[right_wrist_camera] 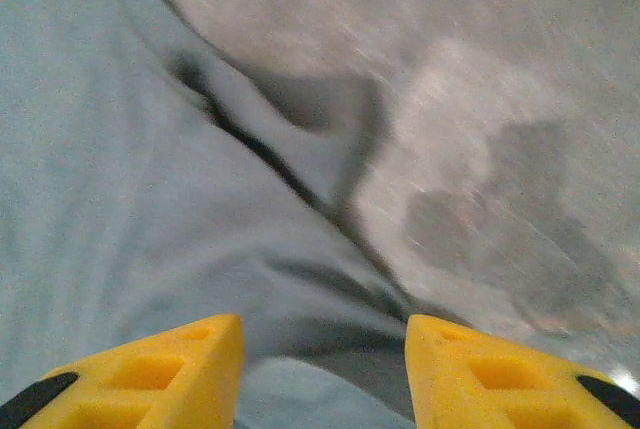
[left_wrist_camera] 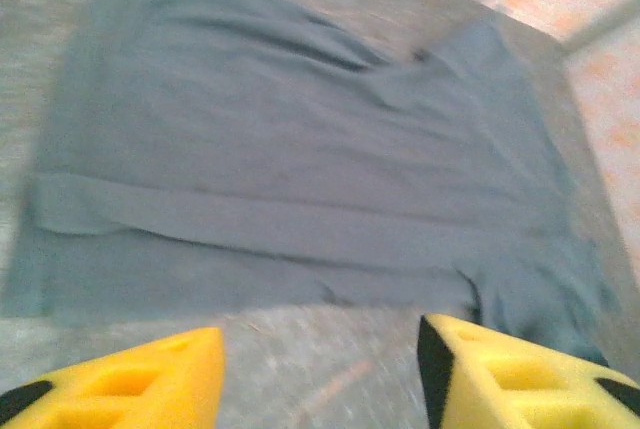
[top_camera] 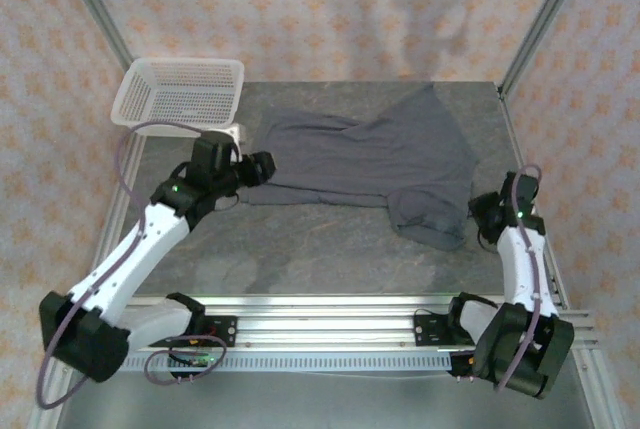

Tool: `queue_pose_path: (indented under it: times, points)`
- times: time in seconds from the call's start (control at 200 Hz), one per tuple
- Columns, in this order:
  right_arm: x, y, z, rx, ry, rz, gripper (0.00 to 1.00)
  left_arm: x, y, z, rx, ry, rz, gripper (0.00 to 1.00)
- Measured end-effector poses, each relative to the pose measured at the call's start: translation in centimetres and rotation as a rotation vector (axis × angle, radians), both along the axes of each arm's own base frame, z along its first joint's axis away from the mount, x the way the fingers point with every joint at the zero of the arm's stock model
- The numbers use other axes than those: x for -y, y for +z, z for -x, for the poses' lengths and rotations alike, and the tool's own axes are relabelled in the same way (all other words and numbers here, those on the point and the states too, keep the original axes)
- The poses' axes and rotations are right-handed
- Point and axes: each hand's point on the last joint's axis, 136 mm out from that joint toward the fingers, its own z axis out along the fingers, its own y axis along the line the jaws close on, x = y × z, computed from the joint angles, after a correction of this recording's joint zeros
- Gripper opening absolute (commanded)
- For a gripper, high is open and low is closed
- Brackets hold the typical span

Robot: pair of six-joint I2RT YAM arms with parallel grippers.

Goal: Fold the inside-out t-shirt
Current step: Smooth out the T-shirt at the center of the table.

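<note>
The dark slate-grey soft t-shirt lies lengthwise between the two released tools, just ahead of the left tool, under the right tool.

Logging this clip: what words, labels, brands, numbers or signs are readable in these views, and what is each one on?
No text can be read in any view.
t-shirt: plain grey, no print or tag showing.
white basket: bare mesh, no label.
black fittings on the front rail: any marking is too small to read.
Both wrist views are blurred and show no lettering.
</note>
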Motion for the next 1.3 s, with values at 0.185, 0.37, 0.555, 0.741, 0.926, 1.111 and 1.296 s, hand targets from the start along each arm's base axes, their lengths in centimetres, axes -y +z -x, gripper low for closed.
queue_pose_path:
  times: [0.185,0.37,0.555,0.741,0.926,1.111,1.296]
  points:
    - [-1.7,-4.4,2.3,-0.177,0.056,-0.094,0.47,3.7,-1.2,4.9,0.016,-0.208,-0.013,0.69]
    - [-3.7,-6.1,2.1,-0.228,0.128,-0.179,0.41,4.9,-2.3,5.5,0.002,-0.278,-0.054,0.69]
    - [-4.3,-5.7,1.0,-0.186,0.135,-0.203,0.01,5.1,-3.8,5.2,-0.041,-0.28,-0.076,0.69]
    - [-5.4,-3.1,-1.1,-0.103,0.159,-0.202,0.0,5.1,-4.1,5.1,-0.047,-0.28,-0.079,0.69]
    - [-6.5,2.8,-8.7,0.107,0.16,-0.223,0.0,5.1,-4.1,5.1,-0.046,-0.277,-0.081,0.69]
    - [-4.3,5.8,-21.0,0.258,0.07,-0.259,0.0,4.9,-4.0,5.0,-0.047,-0.266,-0.081,0.69]
    - [-2.4,6.3,-30.7,0.337,0.034,-0.272,0.37,4.1,-3.7,5.4,-0.037,-0.218,-0.061,0.69]
